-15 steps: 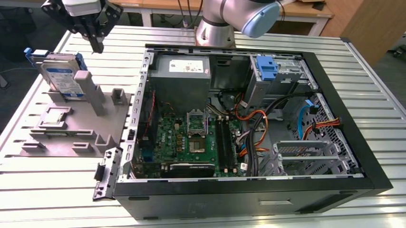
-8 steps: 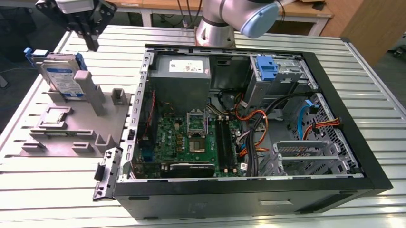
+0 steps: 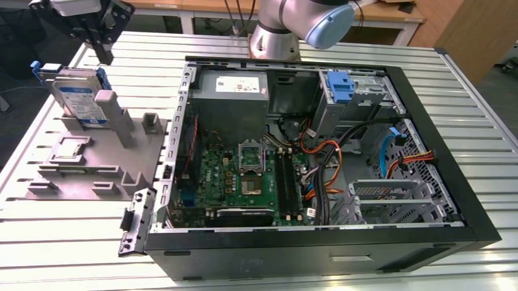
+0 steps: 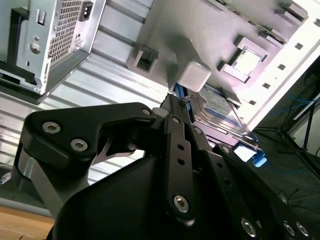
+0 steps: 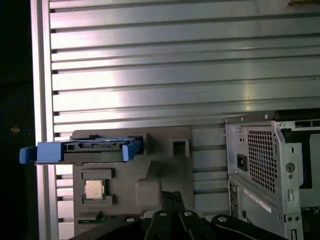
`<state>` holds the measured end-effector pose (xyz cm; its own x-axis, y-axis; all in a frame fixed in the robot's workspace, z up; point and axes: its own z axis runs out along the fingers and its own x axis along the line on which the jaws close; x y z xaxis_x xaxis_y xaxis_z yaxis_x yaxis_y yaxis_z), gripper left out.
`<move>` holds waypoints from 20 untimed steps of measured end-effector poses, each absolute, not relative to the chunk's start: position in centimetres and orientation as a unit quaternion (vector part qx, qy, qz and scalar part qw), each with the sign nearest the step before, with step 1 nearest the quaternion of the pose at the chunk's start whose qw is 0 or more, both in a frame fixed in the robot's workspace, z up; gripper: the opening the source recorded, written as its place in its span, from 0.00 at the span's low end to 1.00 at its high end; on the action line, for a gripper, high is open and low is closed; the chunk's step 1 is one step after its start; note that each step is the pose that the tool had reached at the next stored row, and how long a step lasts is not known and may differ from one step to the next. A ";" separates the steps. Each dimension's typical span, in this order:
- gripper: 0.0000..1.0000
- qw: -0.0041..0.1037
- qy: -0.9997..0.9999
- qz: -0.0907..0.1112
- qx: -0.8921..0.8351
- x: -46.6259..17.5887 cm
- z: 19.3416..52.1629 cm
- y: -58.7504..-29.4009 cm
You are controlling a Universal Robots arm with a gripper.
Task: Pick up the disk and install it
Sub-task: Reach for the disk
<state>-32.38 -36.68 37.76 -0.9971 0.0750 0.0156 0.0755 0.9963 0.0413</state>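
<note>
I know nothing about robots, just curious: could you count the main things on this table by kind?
open computer case: 1
power-supply box, inside the case: 1
bare blue bracket, inside the case: 1
grey parts stand: 1
disk in its blue carrier, upright on the stand: 1
processor chip, on the stand: 1
Total: 6

**One of Each Kind**

One ribbed metal table (image 3: 65, 242) carries one grey moulded holder plate (image 3: 89, 173), one flat grey metal disk in a blue plastic carrier (image 3: 79, 97), one square silver processor chip (image 5: 94, 189) and one open black computer case (image 3: 453, 151). Inside the case are one grey power-supply box (image 3: 230, 97), one green motherboard (image 3: 242, 182) and one bare blue plastic bracket (image 3: 341, 88).
</note>
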 end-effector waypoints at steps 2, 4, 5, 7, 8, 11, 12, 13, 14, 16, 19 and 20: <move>0.10 0.007 -0.999 -0.021 -0.038 -32.9 37.8 -36.7; 0.10 0.007 -0.999 -0.021 -0.038 -33.3 37.7 -36.6; 0.10 0.007 -0.999 -0.021 -0.038 -33.4 37.7 -36.6; 0.10 0.007 -0.999 -0.021 -0.038 -33.5 37.7 -36.6; 0.10 0.007 -0.999 -0.021 -0.038 -33.5 37.7 -36.6; 0.10 0.007 -0.999 -0.021 -0.038 -33.6 37.7 -36.6; 0.10 0.007 -0.999 -0.021 -0.038 -33.6 37.7 -36.6; 0.10 0.007 -0.999 -0.021 -0.038 -33.6 37.7 -36.6; 0.10 0.007 -0.999 -0.021 -0.038 -33.6 37.7 -36.6; 0.10 0.007 -0.999 -0.021 -0.038 -33.6 37.7 -36.6; 0.10 0.007 -0.999 -0.021 -0.038 -33.6 37.7 -36.6; 0.10 0.007 -0.999 -0.021 -0.038 -33.6 37.7 -36.6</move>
<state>-33.60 -36.63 37.73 -0.9971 0.0749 0.0157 0.0755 0.9963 0.0413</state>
